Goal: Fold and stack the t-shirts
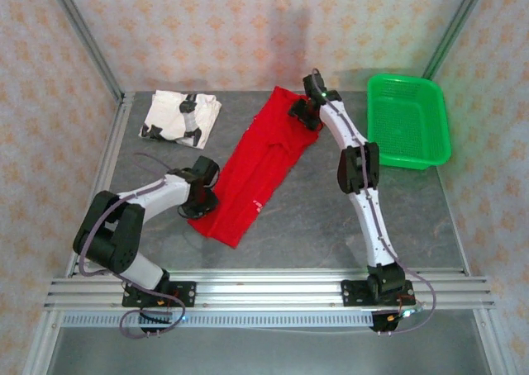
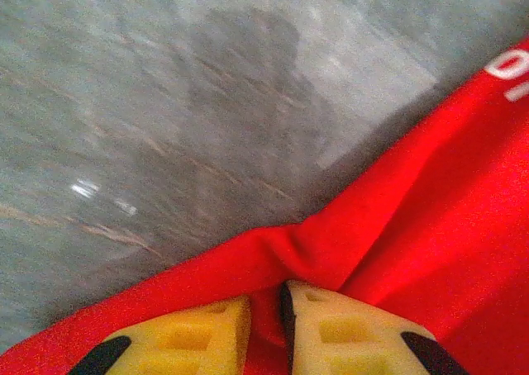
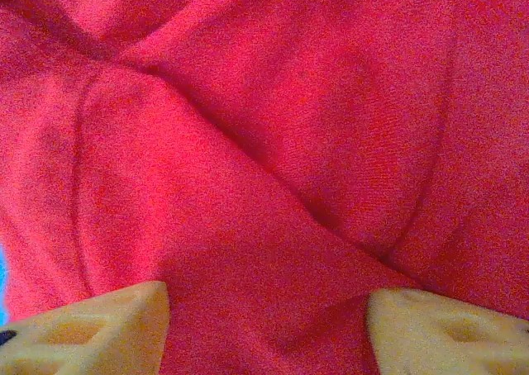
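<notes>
The red t-shirt (image 1: 256, 173) lies folded into a long diagonal strip across the middle of the table. My left gripper (image 1: 201, 200) is at its near left edge. In the left wrist view that gripper (image 2: 269, 334) is shut on a fold of the red cloth (image 2: 430, 226), which bunches between the yellow fingers (image 2: 355, 334). My right gripper (image 1: 304, 111) hovers over the shirt's far end. Its jaws (image 3: 269, 325) stand wide open over wrinkled red cloth (image 3: 289, 127) with nothing pinched. The white t-shirt (image 1: 178, 115) with black markings lies folded at the back left.
A green plastic basket (image 1: 407, 119) stands at the back right. Metal frame posts and patterned walls close in the table's sides and back. Bare grey tabletop (image 1: 331, 218) stretches between the red shirt and the right arm.
</notes>
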Controlling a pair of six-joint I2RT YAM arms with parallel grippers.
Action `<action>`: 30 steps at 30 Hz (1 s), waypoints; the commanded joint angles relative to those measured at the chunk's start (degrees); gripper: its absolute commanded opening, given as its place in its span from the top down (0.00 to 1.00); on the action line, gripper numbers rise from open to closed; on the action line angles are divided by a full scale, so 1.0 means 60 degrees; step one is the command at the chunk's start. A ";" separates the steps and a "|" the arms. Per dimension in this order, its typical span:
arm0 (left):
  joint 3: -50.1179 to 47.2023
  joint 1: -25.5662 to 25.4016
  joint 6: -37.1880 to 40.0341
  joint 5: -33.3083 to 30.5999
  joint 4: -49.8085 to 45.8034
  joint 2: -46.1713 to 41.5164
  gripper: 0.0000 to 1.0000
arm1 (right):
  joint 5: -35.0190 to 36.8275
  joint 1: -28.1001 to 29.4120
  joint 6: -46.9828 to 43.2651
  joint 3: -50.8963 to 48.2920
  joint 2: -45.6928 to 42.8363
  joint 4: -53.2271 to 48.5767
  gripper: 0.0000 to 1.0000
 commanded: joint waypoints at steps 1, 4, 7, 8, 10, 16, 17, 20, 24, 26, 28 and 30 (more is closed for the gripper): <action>-0.0642 -0.1014 -0.0967 0.1081 0.0097 0.0733 0.80 | -0.1160 -0.0153 -0.0267 -0.0427 0.0047 0.0467 0.31; -0.0647 -0.2036 -0.1594 0.1290 0.0590 0.0886 0.80 | -0.1350 -0.0225 -0.0799 -0.0428 -0.0579 0.0153 0.25; -0.0500 -0.3043 -0.2073 0.1185 0.0798 0.1153 0.80 | -0.1374 -0.0332 -0.1285 -0.1199 -0.1751 0.0052 0.21; -0.0481 -0.3400 -0.2252 0.1170 0.0937 0.1231 0.80 | -0.1330 -0.0377 -0.1441 -0.1611 -0.2239 0.0038 0.20; -0.0411 -0.4005 -0.2546 0.1210 0.1215 0.1402 0.80 | -0.1212 -0.0445 -0.1697 -0.2484 -0.3145 0.0009 0.20; 0.0548 -0.6025 -0.3398 0.1314 0.1930 0.2362 0.79 | -0.0648 -0.0622 -0.2254 -0.5716 -0.6099 -0.0136 0.18; 0.0778 -0.6305 -0.3529 0.1319 0.1979 0.2556 0.79 | -0.0555 -0.0658 -0.2293 -0.6347 -0.6629 -0.0136 0.17; 0.0941 -0.6747 -0.4021 0.1025 0.1946 0.2465 0.76 | -0.0516 -0.0754 -0.2051 -0.8327 -0.8202 -0.0053 0.16; 0.0801 -0.6904 -0.4364 0.0272 0.1462 0.1133 0.56 | -0.1153 -0.0729 -0.1406 -1.1367 -1.0476 0.0633 0.16; 0.0856 -0.6896 -0.4270 -0.0301 0.0627 0.0310 0.45 | -0.1456 -0.0644 -0.0996 -1.3071 -1.1676 0.0962 0.16; 0.0656 -0.6882 -0.4343 -0.0729 0.0241 -0.0450 0.39 | -0.1702 -0.0427 -0.0747 -1.4377 -1.2659 0.1080 0.16; 0.0329 -0.6868 -0.4439 -0.1048 0.0152 -0.1083 0.35 | -0.1675 -0.0097 -0.0499 -1.5489 -1.3425 0.1050 0.16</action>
